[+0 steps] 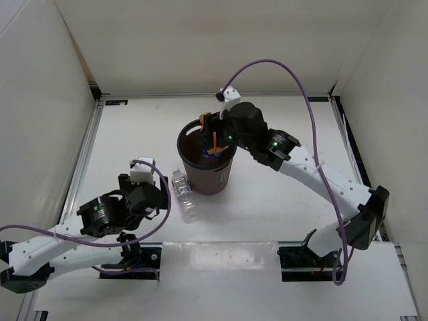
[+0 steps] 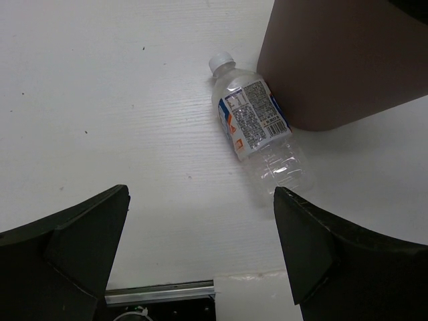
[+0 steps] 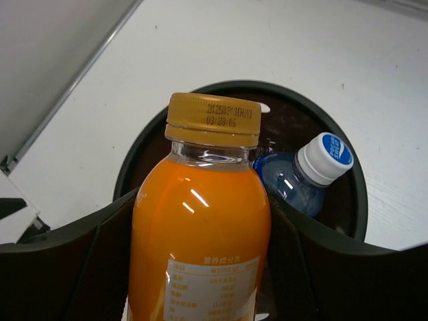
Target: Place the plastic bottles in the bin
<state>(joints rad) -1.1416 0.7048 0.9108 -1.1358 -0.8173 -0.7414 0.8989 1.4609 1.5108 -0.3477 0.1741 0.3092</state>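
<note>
The dark brown bin [image 1: 231,175] stands mid-table. My right gripper [image 1: 212,134] is shut on the short orange bottle [image 1: 214,146] and holds it upright over the bin's mouth. In the right wrist view the orange bottle [image 3: 200,200] fills the gap between my right gripper's [image 3: 200,231] fingers, above the bin rim [image 3: 281,90]. A blue bottle with a white cap [image 3: 304,174] lies inside the bin. A clear bottle with a white cap and a label [image 1: 182,194] lies on the table against the bin's left side. My left gripper [image 1: 159,199] is open and empty just left of it, also in the left wrist view [image 2: 200,192], short of the bottle [image 2: 257,127].
White walls enclose the table on the left, back and right. A purple cable [image 1: 304,93] arcs above the right arm. The bin wall [image 2: 334,60] stands right beside the lying bottle. A metal rail and the left arm's base plate [image 2: 160,294] lie at the near edge.
</note>
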